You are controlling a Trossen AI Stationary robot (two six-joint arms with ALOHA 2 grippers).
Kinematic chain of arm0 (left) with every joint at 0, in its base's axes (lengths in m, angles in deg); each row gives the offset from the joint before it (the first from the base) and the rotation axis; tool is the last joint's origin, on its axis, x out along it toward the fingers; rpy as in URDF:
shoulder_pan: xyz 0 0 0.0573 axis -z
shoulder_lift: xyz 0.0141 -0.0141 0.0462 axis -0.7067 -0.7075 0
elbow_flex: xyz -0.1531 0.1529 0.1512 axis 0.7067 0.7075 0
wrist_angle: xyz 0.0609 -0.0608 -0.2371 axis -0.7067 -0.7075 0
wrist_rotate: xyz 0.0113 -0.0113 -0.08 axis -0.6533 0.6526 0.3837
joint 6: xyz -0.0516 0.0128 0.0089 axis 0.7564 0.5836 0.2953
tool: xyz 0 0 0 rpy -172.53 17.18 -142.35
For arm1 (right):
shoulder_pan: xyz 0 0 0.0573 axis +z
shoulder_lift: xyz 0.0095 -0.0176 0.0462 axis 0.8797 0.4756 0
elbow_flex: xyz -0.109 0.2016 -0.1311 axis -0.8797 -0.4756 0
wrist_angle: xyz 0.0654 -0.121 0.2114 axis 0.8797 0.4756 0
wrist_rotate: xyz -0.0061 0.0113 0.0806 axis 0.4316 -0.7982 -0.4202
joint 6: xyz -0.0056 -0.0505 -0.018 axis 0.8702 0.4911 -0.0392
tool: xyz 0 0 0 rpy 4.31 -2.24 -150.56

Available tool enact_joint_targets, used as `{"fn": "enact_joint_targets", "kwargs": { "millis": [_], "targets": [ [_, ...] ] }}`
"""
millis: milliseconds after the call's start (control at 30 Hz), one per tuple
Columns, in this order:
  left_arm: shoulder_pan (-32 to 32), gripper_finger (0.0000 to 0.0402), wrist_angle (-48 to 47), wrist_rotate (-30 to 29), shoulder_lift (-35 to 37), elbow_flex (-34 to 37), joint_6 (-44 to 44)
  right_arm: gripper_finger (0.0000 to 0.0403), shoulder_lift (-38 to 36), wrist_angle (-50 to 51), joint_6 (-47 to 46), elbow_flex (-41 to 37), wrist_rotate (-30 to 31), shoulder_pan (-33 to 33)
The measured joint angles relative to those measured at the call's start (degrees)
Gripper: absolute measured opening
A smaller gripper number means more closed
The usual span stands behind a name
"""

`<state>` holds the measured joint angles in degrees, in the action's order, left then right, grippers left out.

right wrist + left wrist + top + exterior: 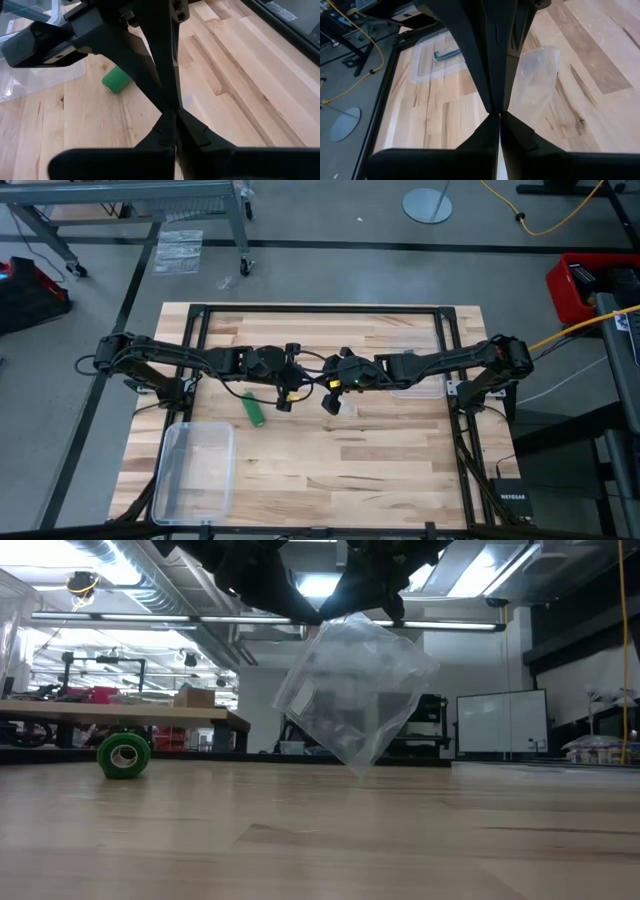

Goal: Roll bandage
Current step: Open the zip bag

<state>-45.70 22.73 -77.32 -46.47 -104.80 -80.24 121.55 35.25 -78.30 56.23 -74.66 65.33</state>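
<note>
A clear plastic box [195, 468] is seen at the left front of the wooden surface [380, 470]. The bandage [253, 409], wound into a small green roll, lies on the surface just beyond the box's far right corner, untouched by either arm. The left hand [284, 402] is found just to the right of the roll, raised above the surface, with its fingers [490, 95] pressed fully together; whether the bag's edge is caught between them cannot be told. The right hand [331, 402] is positioned close beside the left, farther from the roll, also fully closed. A crinkly clear plastic bag [355, 690] is seen hanging clear of the surface beneath the two hands, held at its top edge at the right hand. A clear lid [420, 388] lies at the right.
</note>
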Motion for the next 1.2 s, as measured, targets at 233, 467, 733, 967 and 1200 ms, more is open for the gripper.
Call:
{"fn": "enact_joint_targets", "kwargs": {
  "millis": [233, 467, 733, 967, 1200],
  "targets": [
    [0.0, 0.0003, -0.6, 0.0, 0.0, 0.0, 0.3, 0.0001, 0.0, -0.2, 0.0, 0.0, -0.1, 0.0],
    [0.0, 0.0002, -1.0, 0.1, 0.0, 0.0, 0.4, 0.0001, 0.0, -0.3, 0.0, 0.0, -0.2, 0.0],
    [0.0, 0.0001, -4.1, 0.1, 0.0, -0.2, 0.5, 0.0001, 0.1, -0.6, 0.0, 0.0, -0.4, 0.0],
    [0.0, 0.0004, -6.5, 0.1, 0.0, -0.1, 1.5, 0.0001, 0.1, -2.6, 0.0, 0.0, -2.2, 0.0],
    [0.0, 0.0005, -9.4, 0.0, -0.1, 0.1, 2.1, 0.0001, 0.1, -3.8, 0.0, 0.0, -3.0, 0.0]
  ]
}}
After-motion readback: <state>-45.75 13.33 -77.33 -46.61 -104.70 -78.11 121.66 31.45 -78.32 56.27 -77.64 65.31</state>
